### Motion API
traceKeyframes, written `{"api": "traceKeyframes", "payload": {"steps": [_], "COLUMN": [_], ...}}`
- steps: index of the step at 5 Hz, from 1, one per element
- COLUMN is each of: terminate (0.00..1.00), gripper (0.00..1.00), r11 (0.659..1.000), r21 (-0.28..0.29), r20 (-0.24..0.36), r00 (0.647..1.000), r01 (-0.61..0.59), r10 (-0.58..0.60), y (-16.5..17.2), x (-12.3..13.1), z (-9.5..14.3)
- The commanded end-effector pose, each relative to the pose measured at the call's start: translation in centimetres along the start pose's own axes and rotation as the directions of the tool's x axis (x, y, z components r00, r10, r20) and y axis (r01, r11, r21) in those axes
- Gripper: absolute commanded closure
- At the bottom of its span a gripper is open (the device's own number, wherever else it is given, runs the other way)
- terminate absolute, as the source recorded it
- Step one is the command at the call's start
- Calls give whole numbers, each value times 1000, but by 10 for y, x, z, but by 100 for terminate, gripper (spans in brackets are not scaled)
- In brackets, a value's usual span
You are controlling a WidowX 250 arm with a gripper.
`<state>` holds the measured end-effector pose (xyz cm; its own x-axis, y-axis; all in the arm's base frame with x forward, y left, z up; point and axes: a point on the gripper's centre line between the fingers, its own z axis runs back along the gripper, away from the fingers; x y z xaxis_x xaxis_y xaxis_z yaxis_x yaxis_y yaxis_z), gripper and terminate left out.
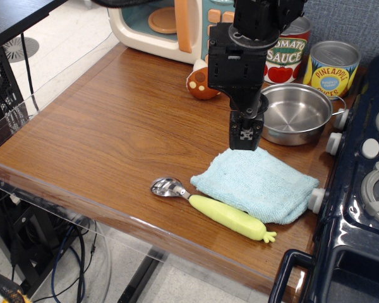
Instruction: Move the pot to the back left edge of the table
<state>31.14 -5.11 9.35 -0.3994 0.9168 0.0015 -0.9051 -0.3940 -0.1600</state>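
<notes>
The shiny steel pot (pixel 298 113) stands upright and empty at the back right of the wood-grain table (pixel 114 126), in front of the cans and against the stove's side. My black gripper (pixel 245 137) hangs just left of the pot's left rim, with its tip over the back edge of a blue cloth. Its fingers look pressed together and hold nothing. The arm hides part of the pot's left rim.
A tomato sauce can (pixel 288 53) and a pineapple can (pixel 332 68) stand behind the pot. A toy mushroom (pixel 199 83) and a toy microwave (pixel 161 25) are at the back. A blue cloth (pixel 256 184) and a spoon (pixel 215 207) lie in front. A dark blue toy stove (pixel 366 189) stands right.
</notes>
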Motion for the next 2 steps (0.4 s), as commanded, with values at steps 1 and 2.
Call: {"api": "traceKeyframes", "payload": {"steps": [1, 2], "terminate": [0, 0], "gripper": [0, 0], "r11": [1000, 999], "r21": [0, 11], "r20": [0, -18], "r00": [1000, 999], "r01": [0, 32], "r10": [0, -32], "y": [0, -9], "x": [0, -9], "z": [0, -5]}}
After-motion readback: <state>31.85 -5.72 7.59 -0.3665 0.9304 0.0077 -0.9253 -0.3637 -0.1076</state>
